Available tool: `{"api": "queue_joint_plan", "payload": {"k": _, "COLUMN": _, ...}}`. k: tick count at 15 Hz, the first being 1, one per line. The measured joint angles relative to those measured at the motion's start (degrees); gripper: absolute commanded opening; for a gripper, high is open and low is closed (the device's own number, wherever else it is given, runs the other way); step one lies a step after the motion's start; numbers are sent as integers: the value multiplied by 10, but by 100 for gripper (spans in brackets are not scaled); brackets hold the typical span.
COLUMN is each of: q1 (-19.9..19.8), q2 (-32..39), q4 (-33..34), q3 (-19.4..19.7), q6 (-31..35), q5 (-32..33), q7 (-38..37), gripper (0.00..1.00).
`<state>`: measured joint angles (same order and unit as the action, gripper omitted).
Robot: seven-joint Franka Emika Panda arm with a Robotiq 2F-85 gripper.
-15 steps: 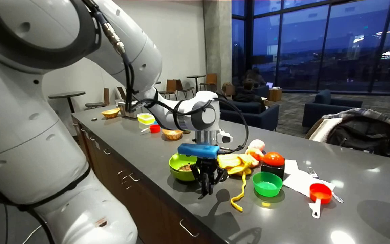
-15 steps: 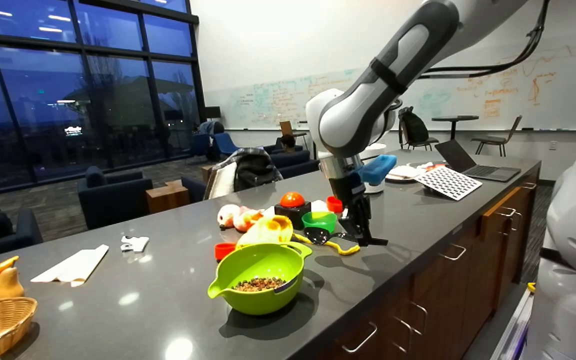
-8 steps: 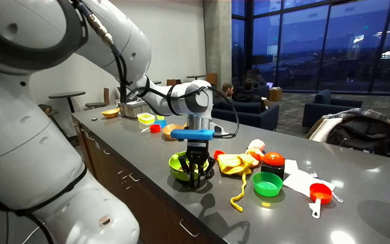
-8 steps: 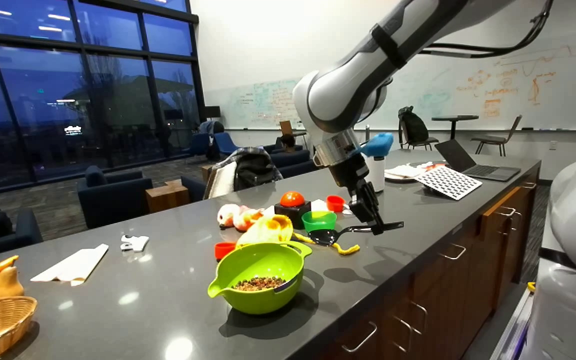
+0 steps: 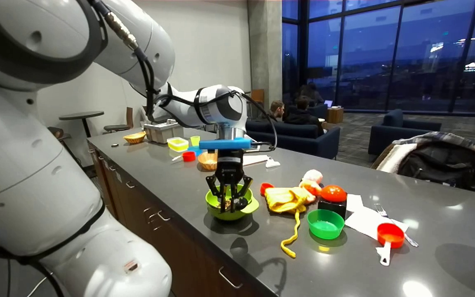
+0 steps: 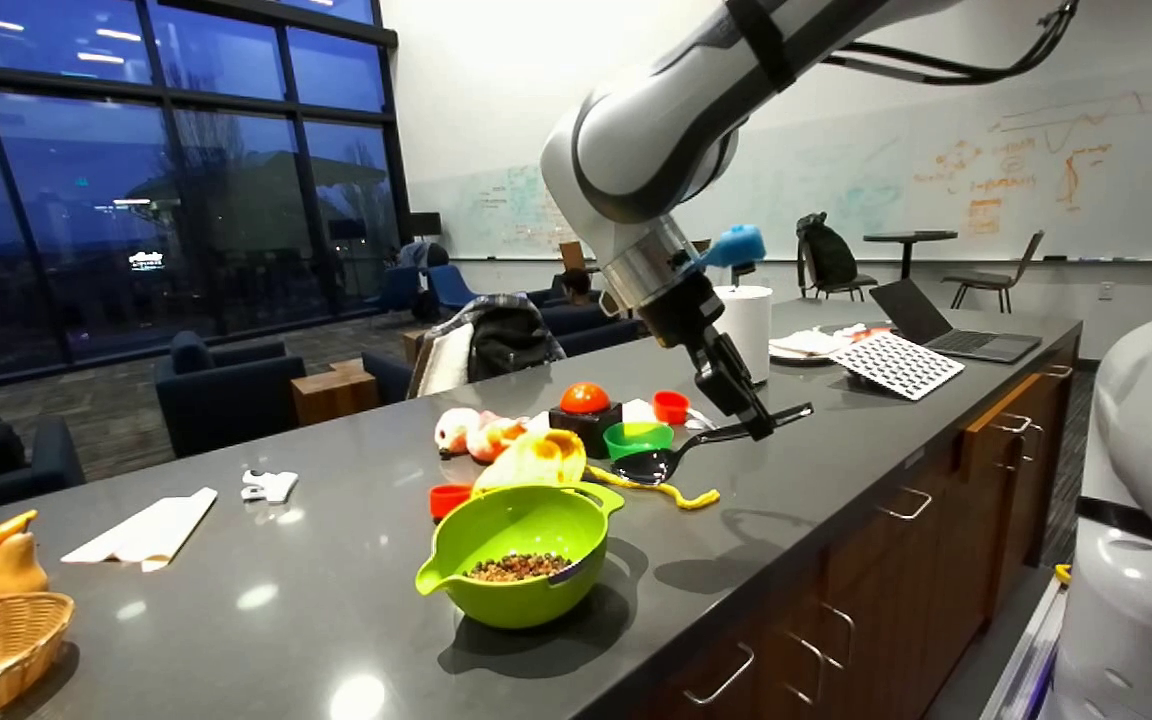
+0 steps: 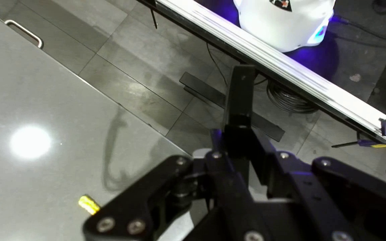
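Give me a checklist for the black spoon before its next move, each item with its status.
1. Gripper closed on the black spoon: ok.
2. Spoon off the counter: ok, its shadow lies apart from it.
3. Spoon apart from the lime-green bowl: ok, a gap shows in an exterior view.
4. Bowl upright, brown bits inside: ok.
5. Spoon empty: cannot tell, its inside is unclear.
6. Bowl visible in the wrist view: not ok, counter and floor show there.
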<state>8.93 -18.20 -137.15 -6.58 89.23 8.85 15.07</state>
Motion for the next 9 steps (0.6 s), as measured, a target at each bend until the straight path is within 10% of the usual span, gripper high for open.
{"api": "queue_joint_plan", "payload": {"k": 9, "q1": 16, "q2": 99, "q4": 81, "q3": -44, "q6": -119, "q5": 65, "q7": -11, "gripper": 6}}
